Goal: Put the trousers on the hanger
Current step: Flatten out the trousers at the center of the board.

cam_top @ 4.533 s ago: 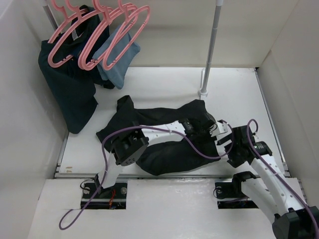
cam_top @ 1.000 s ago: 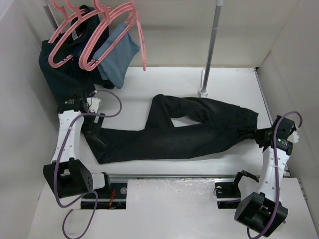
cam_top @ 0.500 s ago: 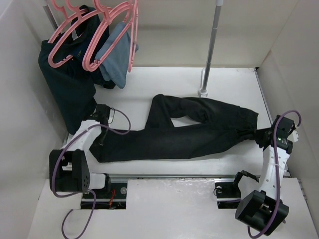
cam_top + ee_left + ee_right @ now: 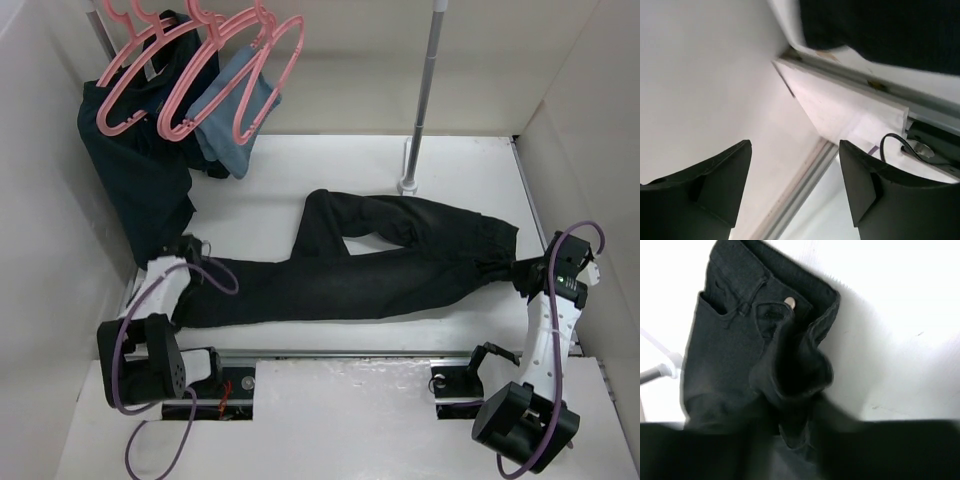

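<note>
The trousers (image 4: 380,270) lie flat on the table (image 4: 470,170) just on the near side of the pole (image 4: 425,90). The waistband ends to the right of the pole and the 2 legs run well to its left. The right gripper (image 4: 518,268), near and right of the pole, looks to be pinching a bunched fold of the waistband, since the right wrist view shows the cloth drawn up into the dark blur of its fingers. The left gripper (image 4: 794,145), far left of the pole by the hems, has its fingers spread with nothing between them, and it faces the side wall (image 4: 700,75) rather than the cloth. The main risk is that only 1 end is held. If the right arm lifts alone, the weight of the denim will probably pull the small fold out of the pinch, or the legs will drag and twist. Closing the left gripper where it is would catch nothing, so it probably has to turn back onto the hems first. The hangers (image 4: 162,122) hang high and far left of the pole, well apart from the trousers, crowded against a navy garment (image 4: 130,170) and a light blue cloth (image 4: 235,120). A reach there could snag those, set the hangers swinging, or knock 1 off. The right arm is also close to the wall right of the pole, which leaves it little room to swing.
</note>
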### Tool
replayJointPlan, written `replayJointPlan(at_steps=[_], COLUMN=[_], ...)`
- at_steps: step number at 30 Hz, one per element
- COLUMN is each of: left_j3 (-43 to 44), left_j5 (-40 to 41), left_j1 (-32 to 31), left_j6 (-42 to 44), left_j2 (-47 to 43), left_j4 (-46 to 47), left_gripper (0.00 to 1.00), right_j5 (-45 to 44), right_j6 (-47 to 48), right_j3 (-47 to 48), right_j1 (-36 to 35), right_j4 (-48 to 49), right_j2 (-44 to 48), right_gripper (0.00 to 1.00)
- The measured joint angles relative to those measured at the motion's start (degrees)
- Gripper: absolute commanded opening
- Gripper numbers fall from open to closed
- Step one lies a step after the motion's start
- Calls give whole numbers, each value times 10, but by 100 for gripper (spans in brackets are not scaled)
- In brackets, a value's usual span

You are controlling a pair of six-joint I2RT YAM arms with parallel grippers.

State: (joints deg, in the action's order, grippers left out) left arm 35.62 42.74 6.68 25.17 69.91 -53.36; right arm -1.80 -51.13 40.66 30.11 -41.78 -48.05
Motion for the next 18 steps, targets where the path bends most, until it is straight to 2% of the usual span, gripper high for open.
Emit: replayJointPlan(at_steps=[1,3,4,6,7,9,11,14,16,18], left_j3=[52,181,246,321,353,353,323,289,293,319], left_j5=[-16,-76,-123,-217,-254,-318,-360,-388,-398,-406], left_j1=[0,-5,-10,-32,-62,-123,-196,-303,-360,-400], left_j6=[-1,-2,-1,4,6,9,4,-8,-20,-35], left_j2=[11,33,40,41,34,28,38,103,158,207], left_j4=[-17,-22,-18,3,7,5,5,3,10,14], left_gripper=[68,75,76,76,76,76,76,76,77,77], right_j5=[-2,-11,-14,-21,-23,-28,-28,-31,-59,-116], right_j6=[-2,7,13,28,34,56,80,114,131,144], right_j3=[1,6,9,19,24,43,64,101,143,194], right_j1=[0,0,0,0,0,0,-5,-33,-88,-177], right_j4=[-2,-2,-2,-2,-2,-1,6,15,13,8], right_j2=[0,0,0,0,0,-7,-19,-60,-112,-174], right_gripper=[57,71,82,90,90,100,100,100,100,100])
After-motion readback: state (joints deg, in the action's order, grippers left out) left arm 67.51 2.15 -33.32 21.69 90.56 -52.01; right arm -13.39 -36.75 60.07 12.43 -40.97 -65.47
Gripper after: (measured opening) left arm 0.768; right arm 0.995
